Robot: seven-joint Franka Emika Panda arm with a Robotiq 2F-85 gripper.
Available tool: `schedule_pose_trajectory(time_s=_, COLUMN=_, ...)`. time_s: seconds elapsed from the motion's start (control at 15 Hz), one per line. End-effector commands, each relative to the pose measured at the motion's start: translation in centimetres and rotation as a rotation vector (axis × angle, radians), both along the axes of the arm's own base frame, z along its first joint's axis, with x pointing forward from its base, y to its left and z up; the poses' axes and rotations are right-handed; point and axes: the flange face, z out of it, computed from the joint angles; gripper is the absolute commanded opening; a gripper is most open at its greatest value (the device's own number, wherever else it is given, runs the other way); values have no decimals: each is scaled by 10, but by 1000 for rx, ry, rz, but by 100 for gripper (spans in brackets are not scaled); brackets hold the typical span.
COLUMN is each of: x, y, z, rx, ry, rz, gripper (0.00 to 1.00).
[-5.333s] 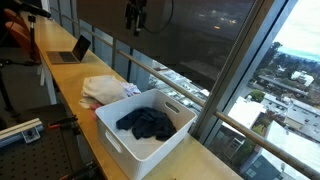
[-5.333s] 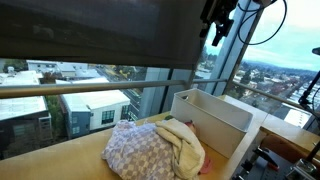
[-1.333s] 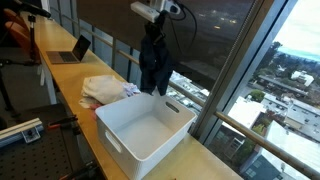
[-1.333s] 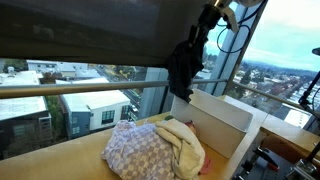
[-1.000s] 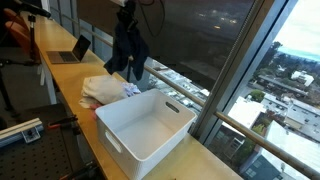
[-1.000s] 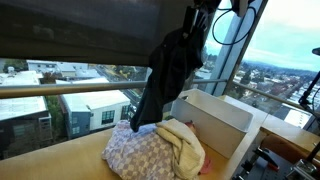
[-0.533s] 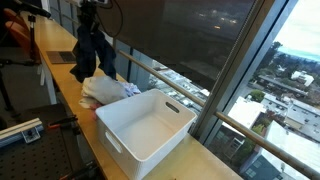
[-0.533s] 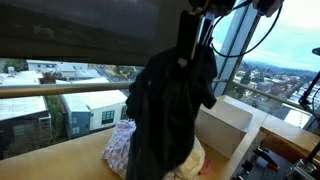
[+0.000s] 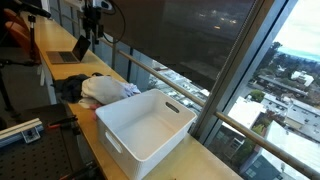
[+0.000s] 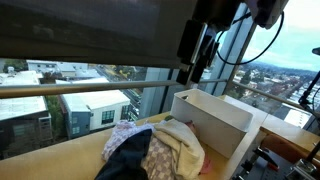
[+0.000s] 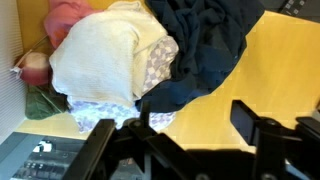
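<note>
Your end effector (image 11: 175, 140) hangs released above the bench (image 11: 275, 75). In the wrist view its 2 fingers (image 11: 100, 150) stand wide apart with nothing between them.

The dark garment (image 11: 205, 50) lies crumpled on the bench, touching the cream cloth (image 11: 95, 60) of the clothes pile. In an exterior view the dark garment (image 9: 70, 88) sits on the pile's laptop (image 9: 72, 50) side, away from the white bin (image 9: 140, 140). It is close to the bench's room-side edge.

Expect it to handle as light, limp fabric:
- It has no stiffness and is not fragile.
- It will drape and swing once lifted.
- A trailing fold can drag the cream cloth or the patterned cloth (image 10: 128, 135) along with it.

Take hold on a raised fold near the middle of the heap, on the part lying over bare wood. Keep off the seam where it overlaps the pile, so that you pinch 1 item only. Come straight down, because a shallow pinch will probably slip off.

For room to move:
- The open side is toward the laptop, where the bench top shows bare.
- The window rail (image 9: 150, 70) runs along the far edge.
- The bin wall rises beyond the pile.
- Part of the garment (image 10: 125, 160) appears to reach toward the bench edge, so it may slide off if you nudge it.
</note>
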Motion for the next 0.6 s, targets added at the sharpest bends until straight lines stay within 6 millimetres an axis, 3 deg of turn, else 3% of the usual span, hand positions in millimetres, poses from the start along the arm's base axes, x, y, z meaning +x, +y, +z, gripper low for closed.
schedule_pose_trajectory(time_s=0.0, x=25, y=-57, z=21, rx=66, ry=8, rz=-77, gripper=100)
schedule_pose_trajectory(time_s=0.13, x=41, y=-104, z=38, rx=90, ry=2, rz=-93, gripper=100)
schedule_pose_trajectory(time_s=0.2, x=39, y=-71, z=21, rx=63, ry=5, rz=-89, gripper=100)
schedule_pose_trajectory(time_s=0.33, x=51, y=-103, z=32, rx=79, ry=-2, rz=-106, gripper=100)
schedule_pose_trajectory(time_s=0.53, x=49, y=-106, z=35, rx=80, ry=-4, rz=-102, gripper=100)
